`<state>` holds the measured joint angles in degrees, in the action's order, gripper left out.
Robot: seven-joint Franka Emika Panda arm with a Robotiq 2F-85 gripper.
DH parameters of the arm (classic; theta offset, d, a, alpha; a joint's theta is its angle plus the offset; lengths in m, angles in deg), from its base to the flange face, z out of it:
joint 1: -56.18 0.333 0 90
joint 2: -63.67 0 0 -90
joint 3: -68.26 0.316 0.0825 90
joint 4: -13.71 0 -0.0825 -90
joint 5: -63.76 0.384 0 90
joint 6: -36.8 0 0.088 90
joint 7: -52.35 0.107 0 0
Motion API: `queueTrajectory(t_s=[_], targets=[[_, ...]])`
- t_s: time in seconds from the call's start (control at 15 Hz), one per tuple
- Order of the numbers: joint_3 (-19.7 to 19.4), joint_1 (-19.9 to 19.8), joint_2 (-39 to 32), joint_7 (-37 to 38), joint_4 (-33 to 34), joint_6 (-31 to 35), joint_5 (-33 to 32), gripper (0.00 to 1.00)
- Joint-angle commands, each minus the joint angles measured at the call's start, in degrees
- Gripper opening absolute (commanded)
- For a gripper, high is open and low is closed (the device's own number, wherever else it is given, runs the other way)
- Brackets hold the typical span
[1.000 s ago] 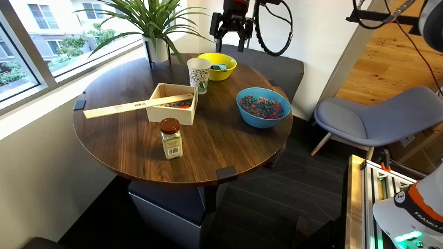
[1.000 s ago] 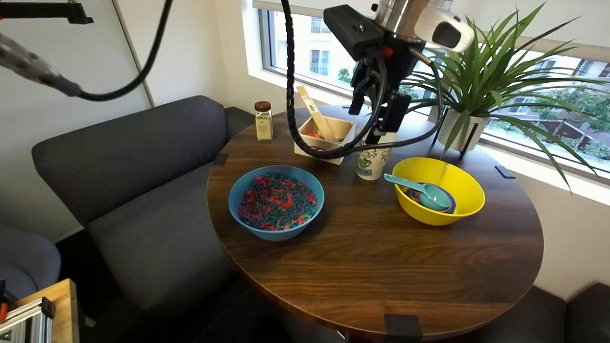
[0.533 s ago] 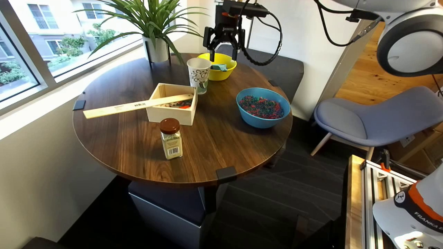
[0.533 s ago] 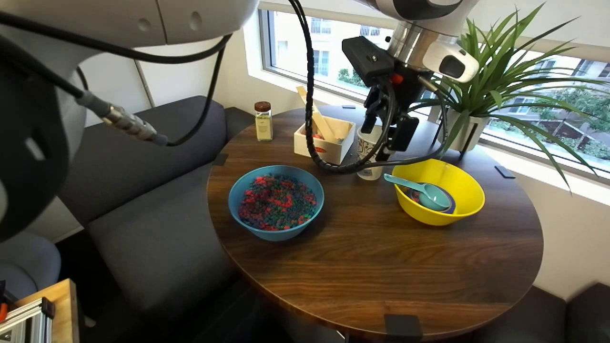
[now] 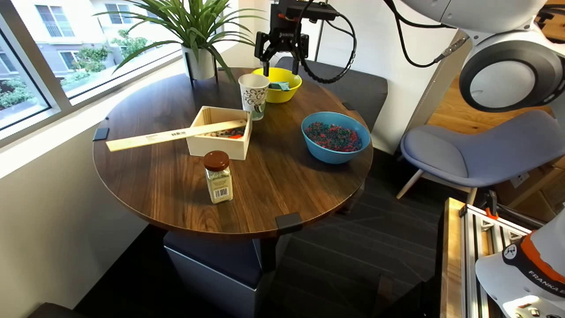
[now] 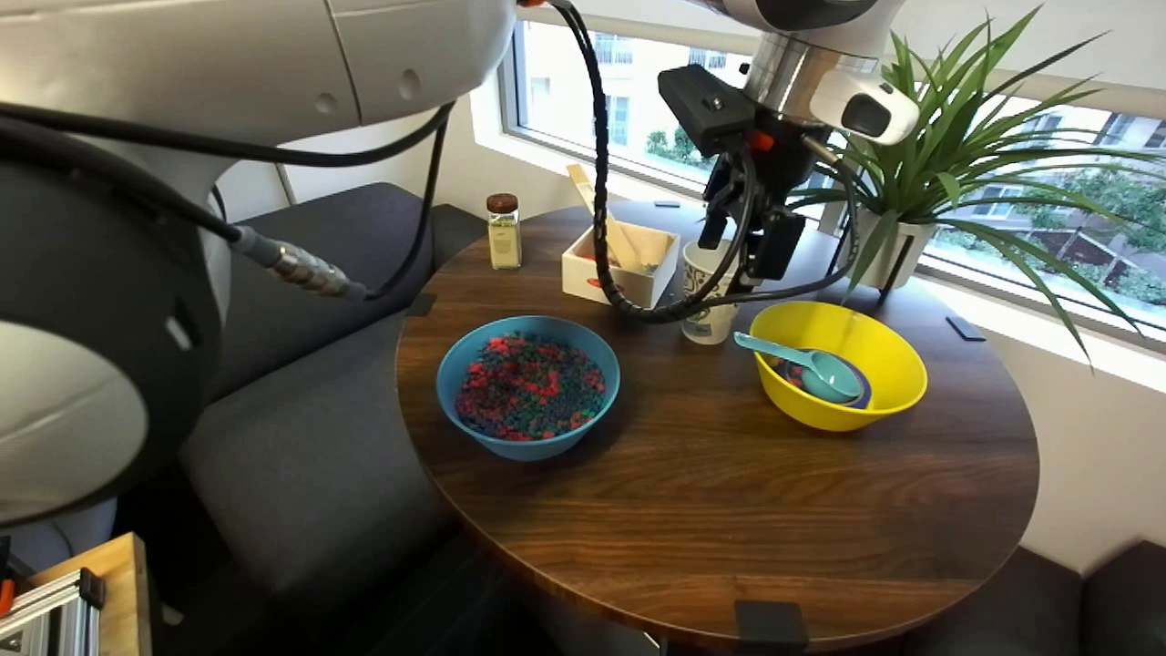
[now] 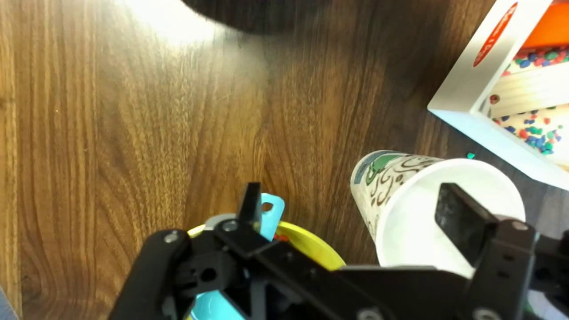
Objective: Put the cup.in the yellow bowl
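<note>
The cup (image 5: 254,96) is whitish with dark swirls and a green mark. It stands upright on the table beside the yellow bowl (image 5: 288,96). In an exterior view the cup (image 6: 703,326) is partly hidden by the gripper and its cable. The yellow bowl (image 6: 806,408) holds a turquoise spoon (image 6: 831,375) and a dark blue item. My gripper (image 5: 280,70) is open and empty, above the table near cup and bowl. In the wrist view, between the spread fingers (image 7: 351,198), the cup (image 7: 378,191) shows, one finger overlapping its mouth; the other overlaps the bowl's (image 7: 316,249) spoon handle.
A light-blue bowl (image 5: 329,155) of coloured beads stands on the round wooden table. A wooden box (image 5: 216,148) with a ruler (image 5: 152,139) across it stands close to the cup. A jar with a brown-red lid (image 5: 219,183) and a potted plant (image 5: 201,65) stand farther off.
My gripper has moved down and, in an exterior view, to the left, toward the cup and bowl; the last half second shows only a small shift. Its fingers stay open. The cup and bowl have not moved.
</note>
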<state>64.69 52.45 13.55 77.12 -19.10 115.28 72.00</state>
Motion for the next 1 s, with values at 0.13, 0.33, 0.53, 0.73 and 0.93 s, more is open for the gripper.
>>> queueTrajectory(t_s=[0.13,0.33,0.53,0.73,0.93], targets=[[-0.3,0.3,-4.1,0.4,4.9,-0.3,-1.0,0.87],[-0.6,0.5,-5.3,-0.5,5.6,1.1,-2.0,0.79],[-0.4,0.8,-6.1,-1.8,5.9,2.4,-2.6,0.49],[-0.3,1.1,-6.7,-3.3,6.1,3.8,-2.9,0.31],[-0.1,1.6,-7.0,-4.6,6.3,5.7,-2.9,0.08]])
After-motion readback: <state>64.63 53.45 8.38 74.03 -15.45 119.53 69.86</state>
